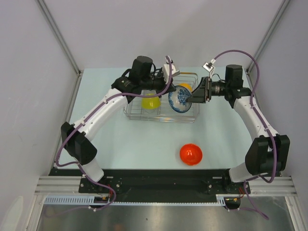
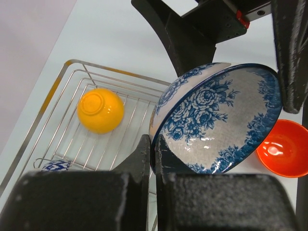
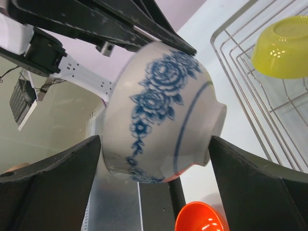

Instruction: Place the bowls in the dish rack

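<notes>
My left gripper (image 2: 155, 147) is shut on the rim of the white bowl with blue flowers (image 2: 221, 115), holding it tilted on edge over the dish rack (image 1: 192, 117). My right gripper (image 3: 154, 144) stands open with a finger on each side of that bowl (image 3: 159, 106), close to its rim and foot; contact cannot be told. In the rack a lime-yellow bowl (image 1: 150, 101) lies upside down, and an orange bowl (image 2: 100, 109) lies upside down further back. A bit of a zigzag-patterned bowl (image 2: 55, 166) shows in the rack. The red bowl (image 1: 191, 154) sits on the table.
The rack's wire rim (image 2: 72, 62) and dividers lie well below the held bowl. Both arms meet over the rack's right half. The red bowl stands alone on the light table (image 1: 120, 144), nearer the arm bases.
</notes>
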Robot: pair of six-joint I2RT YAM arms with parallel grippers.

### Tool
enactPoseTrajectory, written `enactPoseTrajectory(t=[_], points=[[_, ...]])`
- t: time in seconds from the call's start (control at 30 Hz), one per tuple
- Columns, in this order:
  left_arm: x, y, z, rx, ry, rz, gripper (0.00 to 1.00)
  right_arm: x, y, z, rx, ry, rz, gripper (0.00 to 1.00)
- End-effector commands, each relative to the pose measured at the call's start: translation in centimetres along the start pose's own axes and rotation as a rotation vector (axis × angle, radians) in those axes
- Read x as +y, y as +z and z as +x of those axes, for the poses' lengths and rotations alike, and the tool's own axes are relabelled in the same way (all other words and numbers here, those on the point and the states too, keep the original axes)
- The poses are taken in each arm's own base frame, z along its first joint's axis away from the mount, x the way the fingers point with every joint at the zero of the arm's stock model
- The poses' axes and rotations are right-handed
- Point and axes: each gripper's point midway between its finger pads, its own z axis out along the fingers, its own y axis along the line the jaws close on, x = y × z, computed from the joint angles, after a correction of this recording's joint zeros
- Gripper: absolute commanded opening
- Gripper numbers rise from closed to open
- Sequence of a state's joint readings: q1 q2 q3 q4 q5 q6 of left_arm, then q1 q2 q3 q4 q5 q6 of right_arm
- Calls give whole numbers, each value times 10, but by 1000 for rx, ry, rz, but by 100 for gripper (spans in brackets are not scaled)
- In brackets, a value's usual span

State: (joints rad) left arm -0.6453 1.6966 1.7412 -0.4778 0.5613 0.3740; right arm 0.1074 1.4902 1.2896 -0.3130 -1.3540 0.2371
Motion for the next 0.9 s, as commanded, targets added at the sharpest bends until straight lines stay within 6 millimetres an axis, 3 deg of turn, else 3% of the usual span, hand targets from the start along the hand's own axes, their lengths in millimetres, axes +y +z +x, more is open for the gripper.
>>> enactPoseTrajectory(t=[0.0,0.23,0.33,0.63,0.77,0.83,0.87], points=[[3,-10,-45,-127,60,-3,0,24,-5,-17,-33,-91,-30,100],[4,-10,-40,-121,62,-16,0,26,-9,-18,-42,-88,-34,99],[6,-10,-39,-121,62,-18,0,29,-9,-18,-44,-86,-43,90],[9,-5,-36,-115,52,-11,1,38,-6,-15,-35,-80,-88,49],[9,0,-31,-104,39,-5,0,44,-6,-16,-34,-79,-106,25],[9,1,-29,-99,34,-2,0,45,-6,-16,-34,-83,-112,20],[9,3,-28,-96,31,1,0,46,-6,-17,-34,-81,-112,12]])
